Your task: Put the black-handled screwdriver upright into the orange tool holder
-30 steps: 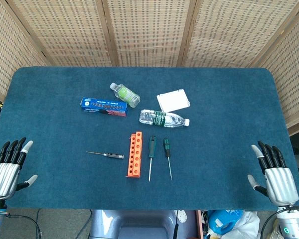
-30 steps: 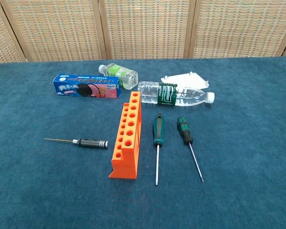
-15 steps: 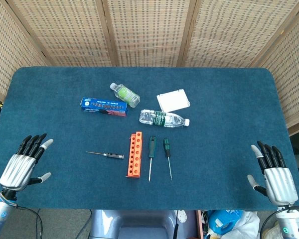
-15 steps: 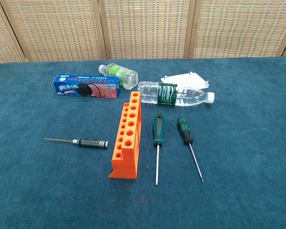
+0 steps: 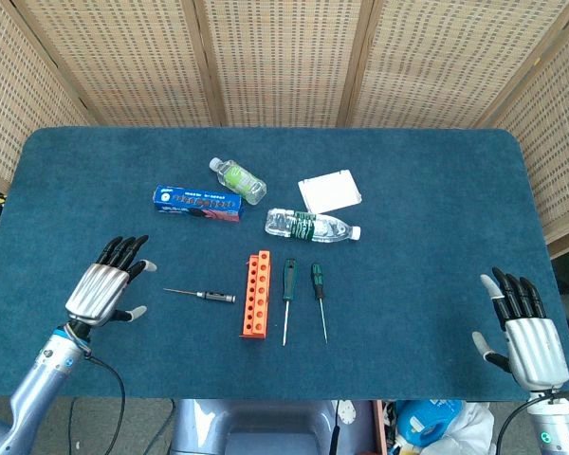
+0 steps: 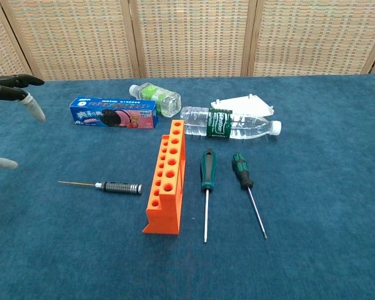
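1. Head view: black-handled screwdriver (image 5: 201, 295) flat on the blue tabletop (image 5: 427, 190), just left of the orange tool holder (image 5: 255, 293), thin tip pointing away from the holder. Not yet lifted, so the task looks barely begun.
2. Left hand (image 5: 105, 282) low over the tabletop, well left of the holder, fingers spread and holding nothing; aimed toward the black handle, probably as a reach for it.
3. Right hand (image 5: 522, 324) far right of the holder at the near edge, fingers apart and empty, apparently parked out of the way.
4. Two green-handled screwdrivers (image 5: 302, 299) just right of the holder; beyond the holder, a clear bottle (image 5: 312, 227), a small green-labelled bottle (image 5: 237, 179), a blue cookie box (image 5: 197, 203) and a white card (image 5: 330, 191).
5. Chest view: holder standing on its base, rows of holes facing up, hence ready to take a tool shaft-down. Black-handled screwdriver lying left of it, handle end nearest, close but apart.
6. Only fingertips of the left hand (image 6: 11, 88) at the left edge, spread.
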Motion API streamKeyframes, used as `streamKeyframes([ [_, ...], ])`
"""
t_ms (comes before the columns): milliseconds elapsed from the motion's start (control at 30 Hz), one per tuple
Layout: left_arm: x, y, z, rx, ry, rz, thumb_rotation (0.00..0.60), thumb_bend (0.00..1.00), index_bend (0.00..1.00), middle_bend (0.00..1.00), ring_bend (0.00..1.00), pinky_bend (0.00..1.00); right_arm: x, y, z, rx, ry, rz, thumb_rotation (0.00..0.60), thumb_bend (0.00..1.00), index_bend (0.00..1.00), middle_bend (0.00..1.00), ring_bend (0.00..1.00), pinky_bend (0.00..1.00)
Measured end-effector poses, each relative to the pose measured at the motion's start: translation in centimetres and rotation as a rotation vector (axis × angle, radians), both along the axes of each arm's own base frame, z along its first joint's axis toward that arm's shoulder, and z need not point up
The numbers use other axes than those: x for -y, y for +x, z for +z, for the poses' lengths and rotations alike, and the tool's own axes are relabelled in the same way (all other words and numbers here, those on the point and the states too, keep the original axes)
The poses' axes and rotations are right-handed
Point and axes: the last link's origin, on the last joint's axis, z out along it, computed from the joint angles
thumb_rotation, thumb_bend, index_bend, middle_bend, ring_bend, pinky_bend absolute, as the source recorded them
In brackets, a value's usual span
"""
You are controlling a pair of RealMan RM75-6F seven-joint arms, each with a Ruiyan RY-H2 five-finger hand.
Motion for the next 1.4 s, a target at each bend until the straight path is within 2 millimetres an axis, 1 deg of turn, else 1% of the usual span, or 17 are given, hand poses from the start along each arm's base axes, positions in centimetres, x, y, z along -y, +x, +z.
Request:
streamKeyframes([
  [333,-2.0,2.6,-3.0,-0.025,-0.056,0.01,0.6,0.18,0.36,0.0,0.0,0.0,0.0,-0.2,0.2,0.008,-0.003,-0.007,0.6,0.28,0.0,0.0,0.0,0.0],
  [467,-2.6,3.8,-4.6,-0.045,-0.082,0.013,0.6,0.18,0.37,0.0,0.0,0.0,0.1,0.0,0.3,0.024,-0.004,-0.003,0.6,0.28,0.0,0.0,0.0,0.0],
  [667,-2.9,5.1,-6.8,-0.065,-0.113,0.016,0.6,0.18,0.39,0.0,0.0,0.0,0.2,-0.3,0.4,0.025,-0.007,-0.008,0.6,0.28,0.0,0.0,0.0,0.0],
  [1067,-3.2,6.8,-9.6,-0.061,-0.138,0.03,0.6,0.2,0.43,0.0,0.0,0.0,0.2,-0.5,0.6,0.023,-0.008,-0.016,0.6,0.28,0.0,0.0,0.0,0.0],
  [1400,-3.5,8.1,-12.0,-0.084,-0.139,0.025,0.6,0.23,0.45,0.0,0.0,0.0,0.2,-0.6,0.7,0.033,-0.007,-0.019,0.6,0.28,0.0,0.0,0.0,0.0],
])
